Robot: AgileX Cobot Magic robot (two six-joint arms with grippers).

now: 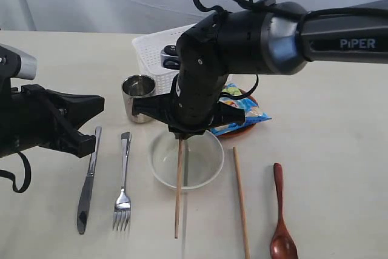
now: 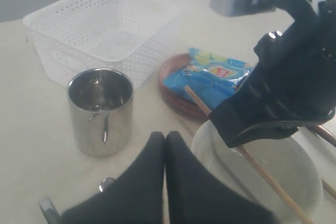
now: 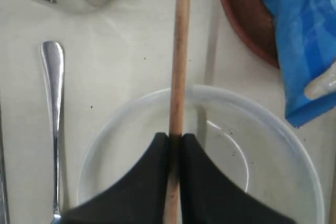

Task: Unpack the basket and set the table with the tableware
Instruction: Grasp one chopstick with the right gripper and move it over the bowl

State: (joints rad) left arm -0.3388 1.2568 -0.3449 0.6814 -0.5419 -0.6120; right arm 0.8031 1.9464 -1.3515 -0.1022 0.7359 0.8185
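Note:
My right gripper (image 1: 181,136) reaches across the middle and hangs over the cream bowl (image 1: 209,171), shut on a wooden chopstick (image 1: 177,198) that slants over the bowl's front rim. In the right wrist view the jaws (image 3: 175,137) pinch that chopstick (image 3: 180,51) above the bowl (image 3: 273,124). The other chopstick (image 1: 240,201) and the dark wooden spoon (image 1: 280,216) lie right of the bowl. The fork (image 1: 123,186) and knife (image 1: 89,180) lie left of it. The steel cup (image 1: 139,96) stands before the white basket (image 1: 151,53). My left gripper (image 1: 91,127) is shut and empty.
The blue chips bag (image 1: 242,110) lies on the reddish-brown plate (image 1: 242,131), behind and right of the bowl. In the left wrist view the basket (image 2: 105,24) holds nothing that I can see. The beige table (image 1: 339,168) stretches bare to the right.

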